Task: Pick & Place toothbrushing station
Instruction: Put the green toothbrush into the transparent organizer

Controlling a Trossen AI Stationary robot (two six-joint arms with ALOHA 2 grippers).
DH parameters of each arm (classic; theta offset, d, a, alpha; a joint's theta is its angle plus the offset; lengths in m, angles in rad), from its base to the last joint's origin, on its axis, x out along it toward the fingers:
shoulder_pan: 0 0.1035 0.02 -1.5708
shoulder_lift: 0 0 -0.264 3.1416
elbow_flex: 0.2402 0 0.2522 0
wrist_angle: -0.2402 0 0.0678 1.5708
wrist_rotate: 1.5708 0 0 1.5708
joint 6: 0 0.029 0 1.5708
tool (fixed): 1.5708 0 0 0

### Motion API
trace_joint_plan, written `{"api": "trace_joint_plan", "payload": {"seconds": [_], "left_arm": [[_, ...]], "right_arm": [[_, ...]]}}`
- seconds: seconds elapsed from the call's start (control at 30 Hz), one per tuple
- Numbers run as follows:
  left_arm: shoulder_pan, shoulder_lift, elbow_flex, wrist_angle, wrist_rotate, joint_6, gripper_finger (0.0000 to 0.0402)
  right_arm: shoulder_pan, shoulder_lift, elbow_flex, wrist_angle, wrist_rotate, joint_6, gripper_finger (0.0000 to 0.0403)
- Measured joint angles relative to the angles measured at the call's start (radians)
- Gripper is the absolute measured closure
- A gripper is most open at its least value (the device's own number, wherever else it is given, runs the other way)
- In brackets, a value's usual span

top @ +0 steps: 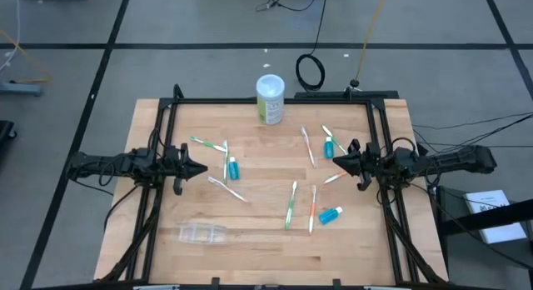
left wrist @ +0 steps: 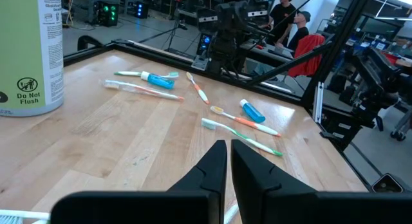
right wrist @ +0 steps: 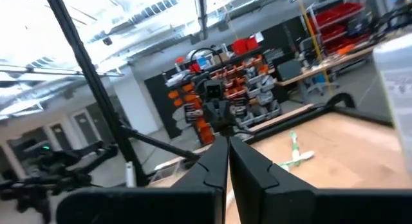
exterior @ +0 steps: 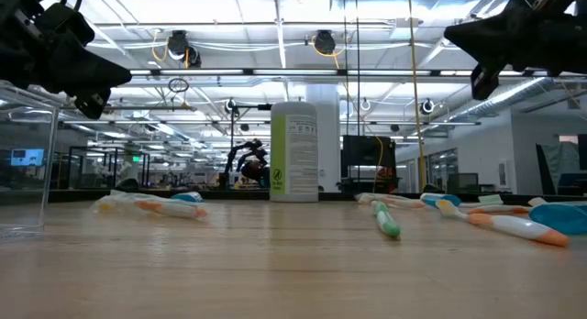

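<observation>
I see the wooden bench [top: 166, 257] in an open workshop. Both arms' fingers are together, holding nothing. Toothbrushes [top: 291, 204], teal tubes [top: 331, 214] and cup [top: 203, 232] lie between left fingers [top: 200, 168] and right fingers [top: 338, 161].

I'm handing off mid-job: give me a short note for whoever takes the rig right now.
Left claw: shut, empty, raised over the table's left side.
Right claw: shut, empty, raised over the right side.
Things: toothbrushes and three teal tubes lie scattered flat on the table; the clear cup stands upright near the front left. The white-and-green canister stands at the back edge.
Done: nothing gathered.
Left: pick and place every piece.
</observation>
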Motion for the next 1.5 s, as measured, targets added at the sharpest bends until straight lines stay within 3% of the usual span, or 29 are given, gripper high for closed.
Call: {"api": "trace_joint_plan", "payload": {"seconds": [0.1,0.23,0.43,0.6,0.73,0.87,1.17,1.37,1.5], "left_arm": [[0.000,0.000,0.000,0.000,0.000,0.000,0.0376],[0.000,0.000,0.000,0.000,0.000,0.000,0.0376],[0.000,0.000,0.000,0.000,0.000,0.000,0.0376],[0.000,0.000,0.000,0.000,0.000,0.000,0.0376],[0.000,0.000,0.000,0.000,0.000,0.000,0.0376],[0.000,0.000,0.000,0.000,0.000,0.000,0.0376],[0.000,0.000,0.000,0.000,0.000,0.000,0.0376],[0.000,0.000,0.000,0.000,0.000,0.000,0.0376],[0.000,0.000,0.000,0.000,0.000,0.000,0.0376]], "right_arm": [[0.008,0.072,0.000,0.049,0.034,-0.063,0.0396],[0.010,0.157,0.000,-0.012,0.061,-0.108,0.0396],[0.009,0.291,0.050,-0.073,0.253,-0.101,0.0384],[0.009,0.370,0.214,-0.315,0.264,-0.125,0.0324],[0.003,0.435,0.309,-0.527,0.416,-0.108,0.0266],[-0.037,0.465,0.347,-0.637,0.532,-0.027,0.0233],[-0.206,0.479,0.344,-1.004,0.499,0.222,0.0232],[-0.295,0.479,0.344,-1.135,0.426,0.340,0.0233],[-0.323,0.479,0.317,-1.127,0.334,0.335,0.0236]]}}
